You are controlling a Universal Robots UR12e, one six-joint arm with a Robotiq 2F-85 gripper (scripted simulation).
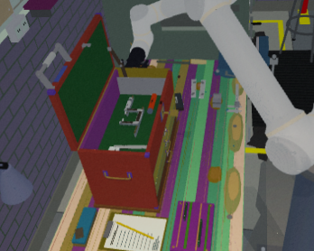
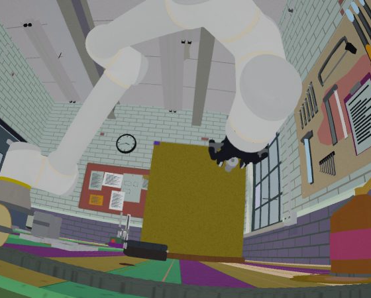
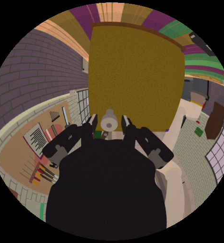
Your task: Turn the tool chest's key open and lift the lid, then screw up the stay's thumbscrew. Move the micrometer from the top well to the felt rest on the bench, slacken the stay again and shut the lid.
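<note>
The stay's thumbscrew [image 3: 109, 121], a pale knurled knob, is hidden in the side camera behind my wrist at the chest's rear corner. It sits between my gripper's [image 3: 108, 123] fingers, which are open and hold nothing. The red tool chest [image 1: 125, 140] stands on the bench with its green-lined lid [image 1: 82, 81] raised. The micrometer [image 1: 132, 115] lies in the top well beside an orange-handled tool [image 1: 152, 103]. From the second side camera I see the chest's ochre end wall [image 2: 193, 202] with the gripper [image 2: 232, 162] at its upper right corner.
An oil can [image 2: 357, 231] stands on the bench near the second side camera. A clipboard [image 1: 134, 232], a teal block [image 1: 83, 223] and a purple tray [image 1: 193, 221] lie in front of the chest. A dark flat block [image 2: 145, 250] lies at the chest's foot.
</note>
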